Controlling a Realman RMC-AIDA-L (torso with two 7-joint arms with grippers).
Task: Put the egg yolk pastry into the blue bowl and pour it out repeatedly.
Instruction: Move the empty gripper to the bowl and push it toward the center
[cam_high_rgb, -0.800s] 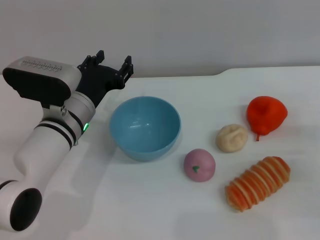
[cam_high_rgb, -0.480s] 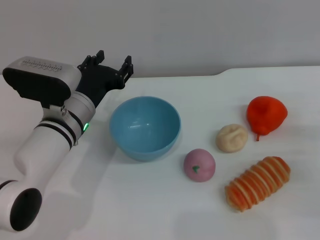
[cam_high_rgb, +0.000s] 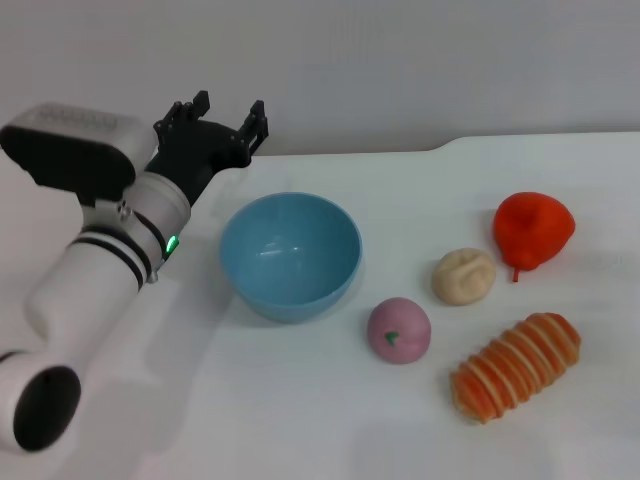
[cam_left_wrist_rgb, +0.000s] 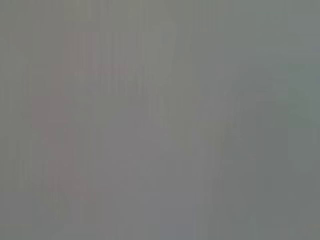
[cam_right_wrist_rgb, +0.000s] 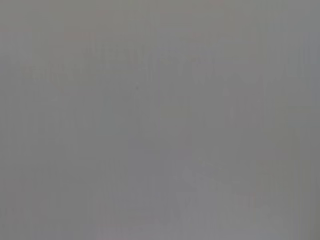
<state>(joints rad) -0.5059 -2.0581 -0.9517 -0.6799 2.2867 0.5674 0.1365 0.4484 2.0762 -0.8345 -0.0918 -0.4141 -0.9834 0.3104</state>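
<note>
— Where its fingers (cam_high_rgb: 258, 120) spread wide and hold nothing, is that the left gripper (cam_high_rgb: 228, 117)?
— Yes, behind the blue bowl (cam_high_rgb: 290, 254), apart from it. Egg yolk pastry (cam_high_rgb: 463, 276): on the bench (cam_high_rgb: 300, 410), right of the bowl, beside the pink ball (cam_high_rgb: 398, 330).

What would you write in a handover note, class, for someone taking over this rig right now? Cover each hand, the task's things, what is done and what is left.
Left hand: open, empty, raised behind and to the left of the blue bowl.
Right hand: not in view.
Blue bowl: upright on the white table, nothing inside.
Egg yolk pastry: on the table right of the bowl, between the pink ball and the red fruit, with the striped bread in front.
Done: nothing visible yet.
Left: pick up the pastry, drop it in the bowl, pour it out, repeat.
</note>
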